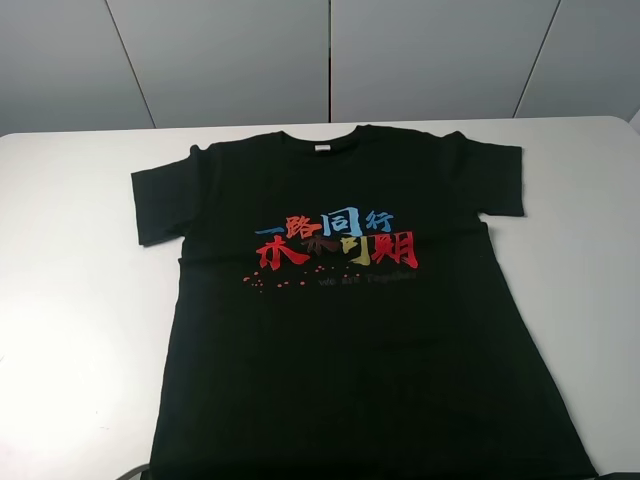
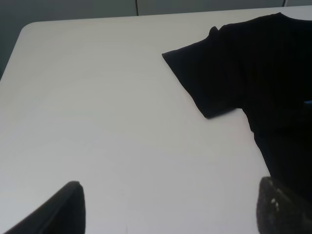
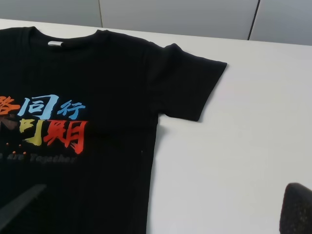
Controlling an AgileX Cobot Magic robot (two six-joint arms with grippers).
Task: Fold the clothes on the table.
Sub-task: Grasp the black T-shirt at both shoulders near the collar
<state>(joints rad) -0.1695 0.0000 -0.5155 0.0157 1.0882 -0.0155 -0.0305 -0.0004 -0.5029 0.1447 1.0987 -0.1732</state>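
— Where's the T-shirt (image 1: 350, 330)?
— I see it flat, print up, mid-tabletop (image 1: 70, 300), smooth and white, collar toward the far edge. Black cotton; red and blue characters (image 1: 335, 240) "一路同行", with grey "We are Together" beneath.
— Fingers?
— My left fingers (image 2: 68, 209) and right fingers (image 3: 298, 209) are both spread wide.

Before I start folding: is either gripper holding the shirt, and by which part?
Nothing held: left gripper and right gripper are both open; the shirt lies spread flat.
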